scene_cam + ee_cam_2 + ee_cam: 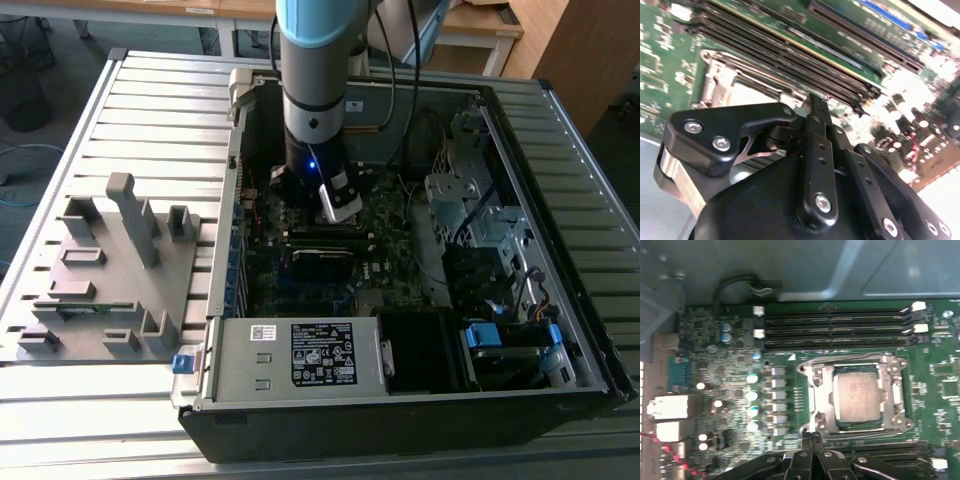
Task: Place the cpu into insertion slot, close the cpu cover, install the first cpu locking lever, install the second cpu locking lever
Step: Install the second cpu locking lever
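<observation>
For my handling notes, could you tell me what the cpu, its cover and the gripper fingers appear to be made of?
The cpu: dull grey-brown metal top, matte, with only a soft sheen. The cover: thin bright silver metal, probably stamped steel, going by its glints and sharp edges. The fingers of the gripper: black, smooth, satin, with bright screws; whether coated metal or hard plastic cannot be told.

The cpu (857, 397), a flat grey-brown square, lies seated in the slot (816, 399). The silver cover (892, 374) frames it, lying flat, near the motherboard's memory-slot edge.
</observation>
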### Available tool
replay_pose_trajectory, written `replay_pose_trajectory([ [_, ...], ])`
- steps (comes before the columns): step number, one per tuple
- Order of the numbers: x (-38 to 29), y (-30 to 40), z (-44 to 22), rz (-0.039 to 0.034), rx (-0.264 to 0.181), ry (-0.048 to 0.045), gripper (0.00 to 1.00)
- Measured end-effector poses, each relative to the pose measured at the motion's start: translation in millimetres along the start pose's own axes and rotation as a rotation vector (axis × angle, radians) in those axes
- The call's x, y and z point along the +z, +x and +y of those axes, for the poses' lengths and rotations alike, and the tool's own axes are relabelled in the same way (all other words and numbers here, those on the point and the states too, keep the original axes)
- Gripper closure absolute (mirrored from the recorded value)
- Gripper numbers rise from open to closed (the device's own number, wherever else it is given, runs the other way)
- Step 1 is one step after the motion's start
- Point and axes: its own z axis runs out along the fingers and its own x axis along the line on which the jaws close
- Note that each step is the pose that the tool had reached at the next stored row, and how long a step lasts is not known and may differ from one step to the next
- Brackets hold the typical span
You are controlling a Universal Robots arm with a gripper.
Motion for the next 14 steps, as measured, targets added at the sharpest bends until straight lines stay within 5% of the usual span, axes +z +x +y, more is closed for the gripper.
replay_pose_trajectory([
  [7, 0.8, -17.6, 1.4, 0.0001, 0.0, 0.002, 0.9],
  [14, 2.5, -21.5, 12.9, 0.0, 0.0, 0.0031, 0.9],
])
